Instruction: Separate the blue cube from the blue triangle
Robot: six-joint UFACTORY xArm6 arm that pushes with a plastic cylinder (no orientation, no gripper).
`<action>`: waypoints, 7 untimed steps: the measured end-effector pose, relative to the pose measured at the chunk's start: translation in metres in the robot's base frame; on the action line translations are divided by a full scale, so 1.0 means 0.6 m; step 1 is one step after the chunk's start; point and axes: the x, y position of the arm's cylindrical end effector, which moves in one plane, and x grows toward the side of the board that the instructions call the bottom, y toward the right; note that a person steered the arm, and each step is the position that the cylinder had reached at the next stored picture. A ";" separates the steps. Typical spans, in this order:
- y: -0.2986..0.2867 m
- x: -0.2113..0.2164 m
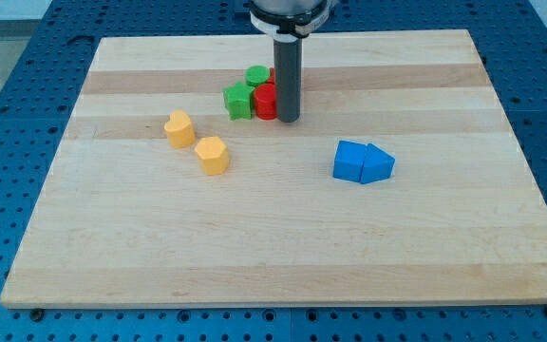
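Observation:
A blue cube (351, 161) lies right of the board's middle, and a blue triangle (379, 164) touches its right side. My tip (288, 120) is at the lower end of the dark rod, near the view's top centre. It stands against the right side of a red block (267, 100), well up and left of the blue pair and apart from it.
A green block (239, 101) sits left of the red block and another green block (257, 75) sits behind it. Two yellow blocks (179, 128) (212, 155) lie at the left. The wooden board (283, 256) rests on a blue perforated table.

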 end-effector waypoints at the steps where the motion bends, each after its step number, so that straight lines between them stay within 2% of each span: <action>1: 0.043 0.001; 4: 0.284 0.002; 5: 0.386 0.035; 6: 0.396 0.114; 7: 0.340 0.130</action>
